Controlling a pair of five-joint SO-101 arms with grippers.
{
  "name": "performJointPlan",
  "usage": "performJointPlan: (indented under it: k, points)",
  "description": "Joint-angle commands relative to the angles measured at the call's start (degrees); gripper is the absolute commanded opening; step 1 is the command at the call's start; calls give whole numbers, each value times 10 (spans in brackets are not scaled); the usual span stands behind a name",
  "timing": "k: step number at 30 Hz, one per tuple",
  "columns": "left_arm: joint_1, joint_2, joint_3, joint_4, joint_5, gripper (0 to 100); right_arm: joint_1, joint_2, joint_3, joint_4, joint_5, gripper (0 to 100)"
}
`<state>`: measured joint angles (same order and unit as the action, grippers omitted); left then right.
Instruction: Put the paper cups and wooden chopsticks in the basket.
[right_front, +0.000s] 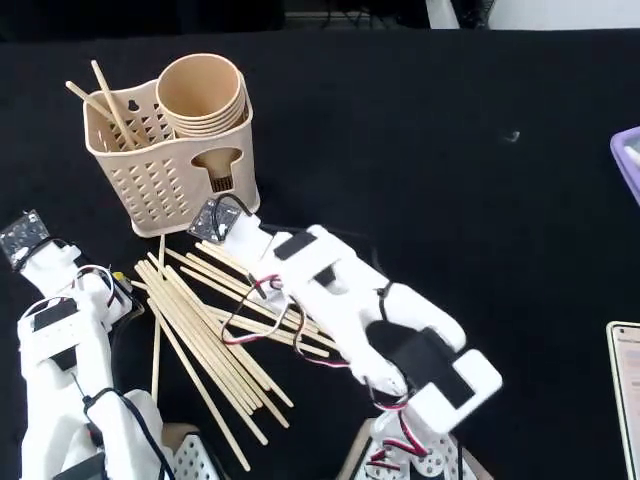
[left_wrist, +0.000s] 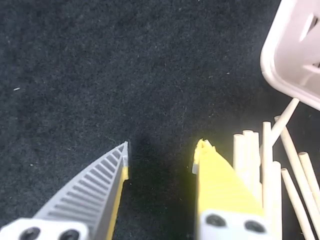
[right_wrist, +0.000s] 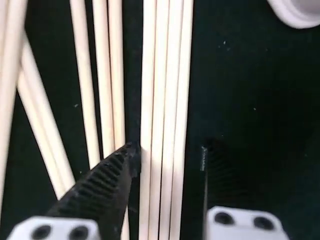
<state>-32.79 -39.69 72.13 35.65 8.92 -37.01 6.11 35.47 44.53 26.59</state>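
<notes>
Okay, we see stacked tan paper cups (right_front: 205, 95) inside the beige perforated plastic basket (right_front: 160, 185), upper left of the high view. Pale wooden chopsticks (right_front: 205, 340) lie loose at lower left. The right gripper (right_wrist: 169, 149) is partly open, straddling several sticks. The left gripper (left_wrist: 164, 147) is spread beside them, holding nothing.

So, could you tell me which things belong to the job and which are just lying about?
Job: basket, paper cups stacked in it, wooden chopsticks loose beside it.
Lying about: purple object, flat pale object.
</notes>
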Motion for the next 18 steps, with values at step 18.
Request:
performJointPlan:
  k: [18]
  points:
    - [4,-8,0,-8,-2,216,68,-68,36,25,56,16]
